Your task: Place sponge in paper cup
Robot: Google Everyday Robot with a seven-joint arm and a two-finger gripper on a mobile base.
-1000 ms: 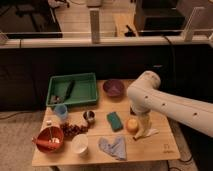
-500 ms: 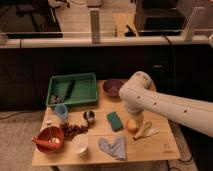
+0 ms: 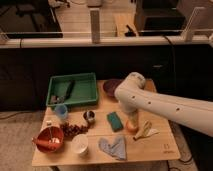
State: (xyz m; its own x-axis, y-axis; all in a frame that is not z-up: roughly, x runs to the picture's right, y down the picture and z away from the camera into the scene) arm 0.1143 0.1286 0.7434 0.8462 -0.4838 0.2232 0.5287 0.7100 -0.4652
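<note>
We see the white arm (image 3: pixel 165 107) reaching in from the right over the wooden desk (image 3: pixel 160 146), its rounded elbow above the desk's far edge. The gripper (image 3: pixel 130 115) hangs at the arm's lower end, just above an orange fruit (image 3: pixel 132 127) and just to the right of the sponge (image 3: pixel 116 121). We cannot tell whether it is open or closed, and we see nothing held in it.

The sponge lies flat near the middle of the desk, teal-green, apart from the gripper. The paper cup (image 3: pixel 80 145) stands upright near the front edge, to the left of and nearer than the sponge, well apart from it.

A grey-blue cloth (image 3: pixel 114 147) lies crumpled just to the right of the paper cup. A small metal cup (image 3: pixel 90 116) stands to the left of the sponge, with a cluster of dark fruit (image 3: pixel 72 130) beside it. A red bowl (image 3: pixel 60 134) sits at the front left corner. A green tray (image 3: pixel 73 77) occupies the back left, with a black block (image 3: pixel 69 90) inside it and a light blue cup (image 3: pixel 61 111) just in front. A dark purple bowl (image 3: pixel 111 87) sits at the back, partly hidden by the arm. A pale yellow object (image 3: pixel 145 131) lies to the right of the orange fruit.
</note>
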